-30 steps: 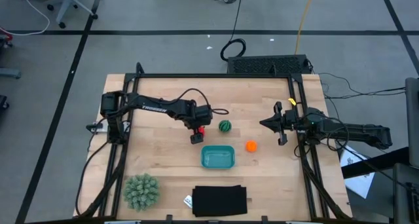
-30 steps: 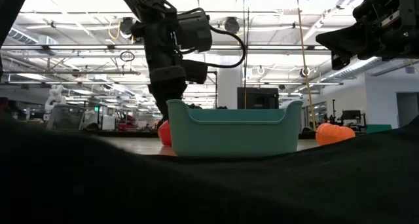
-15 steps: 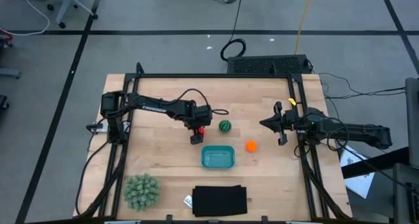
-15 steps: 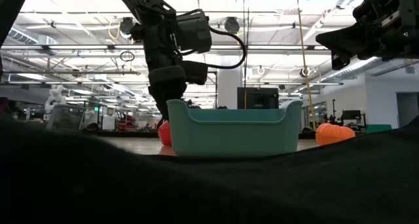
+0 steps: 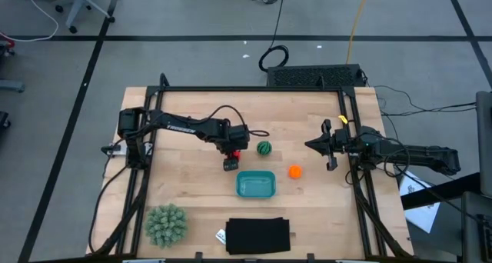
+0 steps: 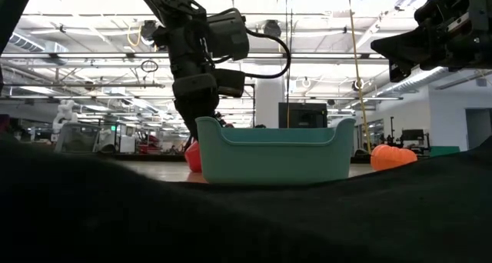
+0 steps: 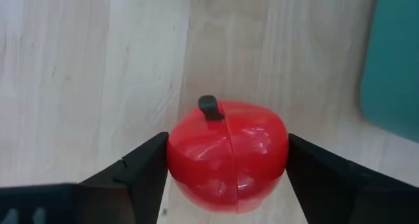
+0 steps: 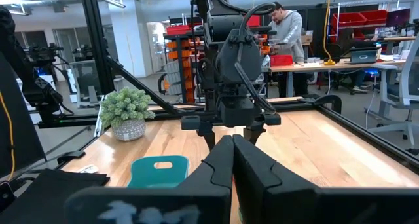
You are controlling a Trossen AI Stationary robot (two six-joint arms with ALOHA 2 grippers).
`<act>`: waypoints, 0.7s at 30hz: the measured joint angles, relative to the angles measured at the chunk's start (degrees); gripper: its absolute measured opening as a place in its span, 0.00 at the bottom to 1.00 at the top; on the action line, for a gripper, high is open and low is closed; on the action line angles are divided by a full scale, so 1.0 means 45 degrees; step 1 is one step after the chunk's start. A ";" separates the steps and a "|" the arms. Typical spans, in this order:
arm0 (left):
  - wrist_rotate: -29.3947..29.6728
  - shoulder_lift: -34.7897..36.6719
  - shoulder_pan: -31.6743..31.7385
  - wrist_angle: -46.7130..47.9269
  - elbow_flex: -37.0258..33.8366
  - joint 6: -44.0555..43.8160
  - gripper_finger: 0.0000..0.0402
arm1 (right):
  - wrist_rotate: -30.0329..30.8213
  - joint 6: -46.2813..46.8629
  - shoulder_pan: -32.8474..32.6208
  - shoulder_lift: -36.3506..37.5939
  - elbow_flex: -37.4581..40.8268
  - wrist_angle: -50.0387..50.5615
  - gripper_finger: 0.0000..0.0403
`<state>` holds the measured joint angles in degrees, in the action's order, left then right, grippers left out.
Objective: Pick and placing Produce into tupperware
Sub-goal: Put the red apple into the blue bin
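Note:
The red piece [image 5: 236, 152] lies on the wood just beyond the teal tub's [image 5: 255, 184] far-left corner. My left gripper [image 5: 234, 154] stands over it, pointing down, shut on it. In the low view the red piece [image 6: 192, 156] peeks out left of the tub [image 6: 273, 151]. The green striped piece [image 5: 264, 148] rests on the table beyond the tub. The orange piece [image 5: 294, 171] sits to the tub's right. My right gripper [image 5: 329, 146] waits, shut, near the table's right edge. My left gripper [image 7: 228, 178] pinches the red piece [image 7: 228, 155] between its two fingers, one on each rounded flank, with the dark stem [image 7: 208, 107] clear of them. The fingers [image 7: 147, 168] come from above, pointing down. In the low view its underside looks level with the tabletop.
A spiky pale-green ball [image 5: 166, 224] stands at the near-left corner. A flat black rectangle [image 5: 258, 235] lies at the near edge, in front of the tub. Bare wood stretches across the table's far half. A person [image 8: 288, 27] works at a desk beyond the table.

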<state>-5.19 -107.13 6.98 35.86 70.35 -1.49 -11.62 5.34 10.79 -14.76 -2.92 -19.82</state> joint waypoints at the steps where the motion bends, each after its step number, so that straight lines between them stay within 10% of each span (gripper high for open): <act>1: 0.0022 0.0000 0.0007 0.0005 0.0000 0.0044 0.66 | 0.0000 0.0000 0.0000 0.0000 0.0000 -0.0004 0.00; 21: 0.1277 -0.0005 0.0179 0.3137 0.2772 0.1265 0.68 | 0.0000 0.0000 0.0000 0.0000 -0.0004 0.0000 0.00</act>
<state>0.56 -107.15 7.79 49.97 82.82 4.20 -11.62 5.34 10.79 -14.76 -2.94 -19.81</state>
